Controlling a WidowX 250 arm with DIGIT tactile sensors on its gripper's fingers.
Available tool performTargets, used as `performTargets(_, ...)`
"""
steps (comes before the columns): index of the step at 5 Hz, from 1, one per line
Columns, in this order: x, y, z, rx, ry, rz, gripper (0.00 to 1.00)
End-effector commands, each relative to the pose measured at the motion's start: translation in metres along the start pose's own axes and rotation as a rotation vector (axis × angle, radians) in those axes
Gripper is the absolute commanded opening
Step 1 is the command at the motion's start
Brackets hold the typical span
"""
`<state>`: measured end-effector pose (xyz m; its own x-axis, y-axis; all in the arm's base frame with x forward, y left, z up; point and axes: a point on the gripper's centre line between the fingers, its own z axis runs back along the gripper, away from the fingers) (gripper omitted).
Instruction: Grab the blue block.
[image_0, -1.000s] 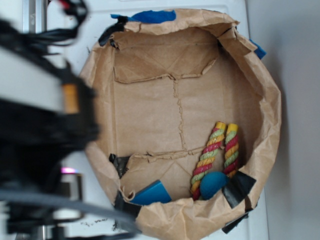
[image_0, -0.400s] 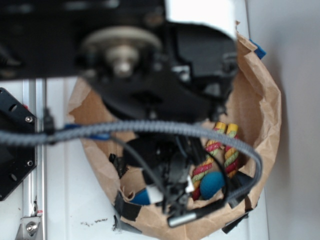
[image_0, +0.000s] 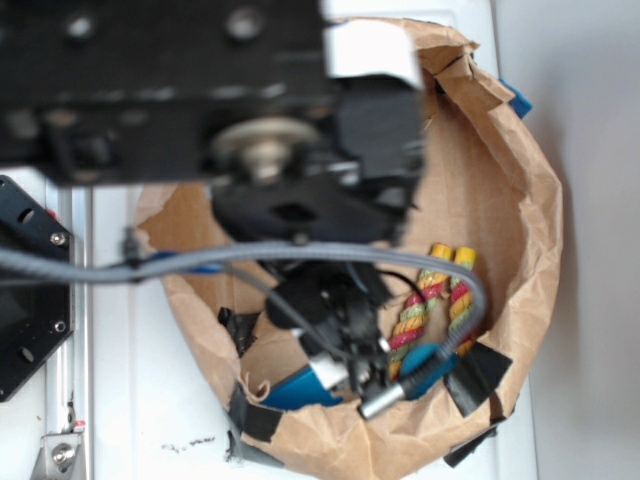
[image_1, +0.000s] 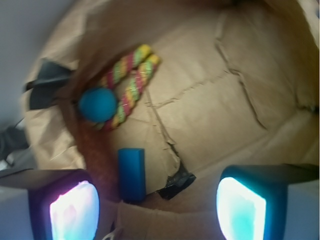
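White surface (image_0: 140, 400) under everything, seen from the exterior view, with a grey wall or panel along the right side. On it, a large brown paper bag (image_0: 520, 200) rolled down into a round basin, with creased and torn bottom (image_1: 210, 100) and patches of black tape (image_0: 478, 375) on the rim; small piece of blue tape (image_0: 517, 100) at the upper right edge of the rim. Above the bag, blurred black robot arm (image_0: 200, 90), covering the top and middle of the exterior view, with a grey cable (image_0: 250, 258) looping across and down into the bag. End effector (image_1: 157, 202) still well above the bag bottom, near the lower wall; fingers (image_1: 72, 205) spread wide apart in the wrist view, with glowing pads, nothing between them and nothing touched. Inside the bag, rope toy (image_1: 129, 82) in red, yellow and green, folded in two strands lying side by side, close to the wall. Teal-blue ball (image_1: 98, 105) resting at the bent end of the rope toy, touching it. Blue block (image_1: 131, 174) flat on the bag bottom, just beside the wall, near the ball but apart from it; in the wrist view nearer to the left finger than to the right one, and not centred in the gap. In the exterior view, only part of the blue block visible at the lower left of the bag, partly hidden behind the end effector.
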<state>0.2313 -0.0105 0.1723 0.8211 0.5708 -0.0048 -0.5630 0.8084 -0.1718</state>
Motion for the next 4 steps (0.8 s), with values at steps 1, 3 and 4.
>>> performTargets(1, 0.003, 0.002, 0.009, -0.028, -0.04, 0.004, 1.0)
performTargets(3, 0.034, 0.017, -0.052, 0.07, -0.03, -0.015, 1.0)
performTargets(4, 0.035, 0.02, -0.074, 0.098, -0.017, -0.042, 1.0)
